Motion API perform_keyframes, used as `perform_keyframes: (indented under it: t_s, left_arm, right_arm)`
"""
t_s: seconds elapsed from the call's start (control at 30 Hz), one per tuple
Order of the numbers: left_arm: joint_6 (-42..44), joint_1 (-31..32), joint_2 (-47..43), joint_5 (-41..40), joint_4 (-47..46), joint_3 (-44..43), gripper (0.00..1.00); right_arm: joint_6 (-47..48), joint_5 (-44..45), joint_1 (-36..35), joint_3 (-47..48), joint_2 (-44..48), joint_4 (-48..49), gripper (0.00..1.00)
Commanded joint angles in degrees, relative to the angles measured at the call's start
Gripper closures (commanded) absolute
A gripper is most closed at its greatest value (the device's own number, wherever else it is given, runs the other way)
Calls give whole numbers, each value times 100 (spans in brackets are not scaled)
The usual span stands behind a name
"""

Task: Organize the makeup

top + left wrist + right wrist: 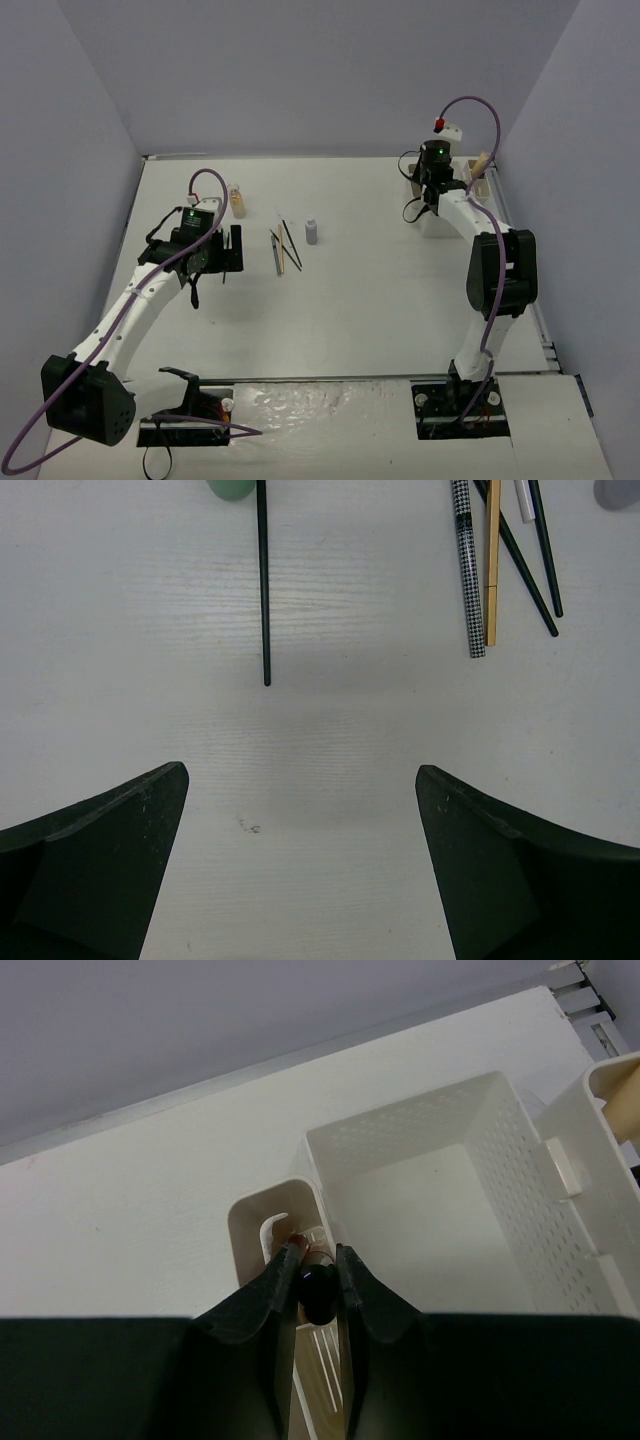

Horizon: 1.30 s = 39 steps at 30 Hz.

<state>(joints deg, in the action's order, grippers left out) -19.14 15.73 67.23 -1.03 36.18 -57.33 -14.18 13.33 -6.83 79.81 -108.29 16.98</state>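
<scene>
My right gripper [315, 1250] is shut on a black tube with a red end [319, 1298], held in a narrow slot of the white compartmented box [246, 1222]. In the top view it [428, 188] hangs over that box [436, 222]. My left gripper [300, 810] is open and empty above bare table. Ahead of it lie a thin black pencil [264, 580], a green bottle [232, 487], a checked pencil [463, 570], a tan stick [492, 560] and black pencils [522, 565]. The top view shows the left gripper [233, 250], an amber bottle [237, 201] and a grey-purple bottle [312, 232].
The box's large perforated compartment [520, 1160] is beside the slot, and another white holder [615, 1090] with a tan item stands to its right. Grey walls close the table at the back and sides.
</scene>
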Motion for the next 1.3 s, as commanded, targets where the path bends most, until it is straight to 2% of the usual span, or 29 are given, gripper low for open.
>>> perform_keyframes:
  t_s: [0.0, 0.23, 0.53, 0.6, 0.63, 0.77, 0.87, 1.0, 1.27]
  left_arm:
    - [7, -35, -123, 50, -86, -173, 4]
    - [15, -35, -72, 59, -60, -190, 4]
    - [24, -35, 0, 77, -24, -208, 4]
    - [7, -35, 18, 77, -6, -209, 4]
    - [6, -35, 26, 77, -6, -217, 4]
    - [7, -35, 109, 77, 62, -233, 4]
    - [-1, -35, 206, 69, 140, -250, 4]
    - [12, -35, 445, 15, 235, -297, 3]
    - [-8, -54, 929, -45, 134, -394, 7]
  right_arm:
    - [263, 138, 7, 537, 234, -11, 99]
    - [285, -186, 15, 1183, -80, -517, 70]
    - [268, -350, 15, 1365, -131, -903, 55]
    - [240, -429, 15, 1299, 115, -898, 50]
    - [232, -485, 15, 1235, 196, -914, 44]
    - [214, -670, 15, 1008, 834, -1080, 29]
    - [199, -933, 15, 590, 1666, -1175, 16]
    - [128, -1236, 24, -371, 2802, -1224, 2]
    - [-34, -1894, 24, -2254, 5319, -1232, 0]
